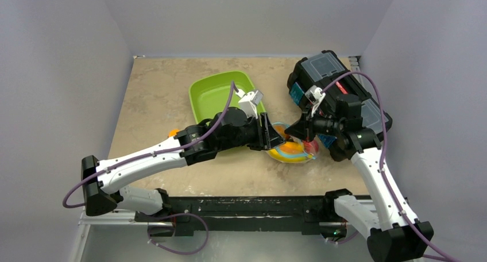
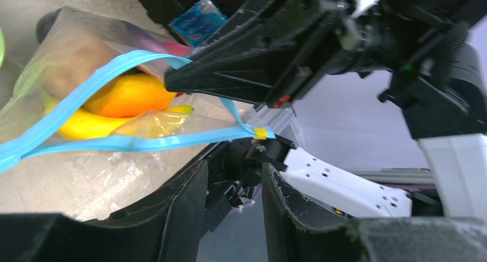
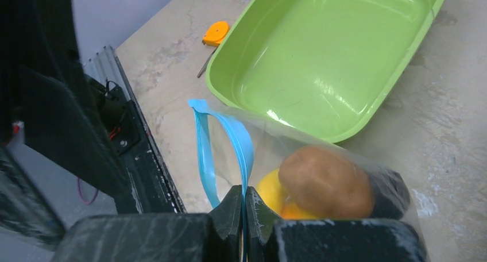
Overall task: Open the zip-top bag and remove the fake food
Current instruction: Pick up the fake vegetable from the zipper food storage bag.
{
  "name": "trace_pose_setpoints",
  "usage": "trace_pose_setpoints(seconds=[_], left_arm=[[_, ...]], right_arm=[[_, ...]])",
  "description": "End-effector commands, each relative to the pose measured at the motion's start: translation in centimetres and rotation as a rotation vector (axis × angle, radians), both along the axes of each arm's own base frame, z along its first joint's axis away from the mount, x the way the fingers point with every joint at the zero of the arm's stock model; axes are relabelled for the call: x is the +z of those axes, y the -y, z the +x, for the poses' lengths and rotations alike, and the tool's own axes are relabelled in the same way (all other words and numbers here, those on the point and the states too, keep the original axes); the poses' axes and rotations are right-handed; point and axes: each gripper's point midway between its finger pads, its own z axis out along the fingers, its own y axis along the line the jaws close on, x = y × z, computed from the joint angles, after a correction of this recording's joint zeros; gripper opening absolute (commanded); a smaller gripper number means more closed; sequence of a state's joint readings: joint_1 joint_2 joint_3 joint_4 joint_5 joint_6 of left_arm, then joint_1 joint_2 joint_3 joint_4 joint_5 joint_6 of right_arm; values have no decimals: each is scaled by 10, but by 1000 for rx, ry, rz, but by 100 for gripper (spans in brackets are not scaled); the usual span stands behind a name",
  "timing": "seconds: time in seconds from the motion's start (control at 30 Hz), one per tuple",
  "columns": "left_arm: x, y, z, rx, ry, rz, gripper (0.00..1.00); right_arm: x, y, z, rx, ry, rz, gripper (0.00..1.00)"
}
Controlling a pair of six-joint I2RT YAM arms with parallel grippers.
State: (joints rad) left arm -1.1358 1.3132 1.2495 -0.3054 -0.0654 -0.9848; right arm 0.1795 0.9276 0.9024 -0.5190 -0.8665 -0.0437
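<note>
Pinching the blue zip strip (image 3: 202, 153) of the zip-top bag (image 3: 275, 141), my right end effector (image 3: 244, 200) is closed at the lower centre of the frame. My left end effector (image 2: 234, 178) is partly open, just under the bag mouth. The fake food (image 2: 129, 95) lies inside the bag.

Desk (image 1: 161, 89): beige and marbled, with grey walls on three sides.
Green tray (image 1: 213, 92): lies mid-desk toward the far side, its near corner hidden by my left arm.
Zip-top bag (image 1: 279, 154): on the desk between my two grippers.
Fake food (image 1: 292, 147): orange, yellow and red pieces show through the bag.
Left gripper (image 1: 279, 139): at the bag's left edge.
Right gripper (image 1: 309, 140): points mostly sideways at the bag's right end.
Black case (image 1: 321, 69): far right, behind my right arm.
Small orange block (image 1: 172, 132): peeks out beside my left arm.
</note>
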Motion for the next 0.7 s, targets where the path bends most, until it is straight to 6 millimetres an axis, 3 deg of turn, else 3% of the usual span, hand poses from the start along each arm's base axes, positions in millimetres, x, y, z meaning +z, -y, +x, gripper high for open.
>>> trace_pose_setpoints(seconds=[0.0, 0.3, 0.67], left_arm=[[-6, 12, 19, 49, 40, 32, 38], [-32, 10, 33, 86, 105, 60, 40], [-34, 7, 43, 84, 165, 58, 44]], right_arm=[[9, -7, 0, 20, 45, 42, 0], [2, -5, 1, 15, 54, 29, 0], [-3, -3, -7, 40, 100, 11, 0]])
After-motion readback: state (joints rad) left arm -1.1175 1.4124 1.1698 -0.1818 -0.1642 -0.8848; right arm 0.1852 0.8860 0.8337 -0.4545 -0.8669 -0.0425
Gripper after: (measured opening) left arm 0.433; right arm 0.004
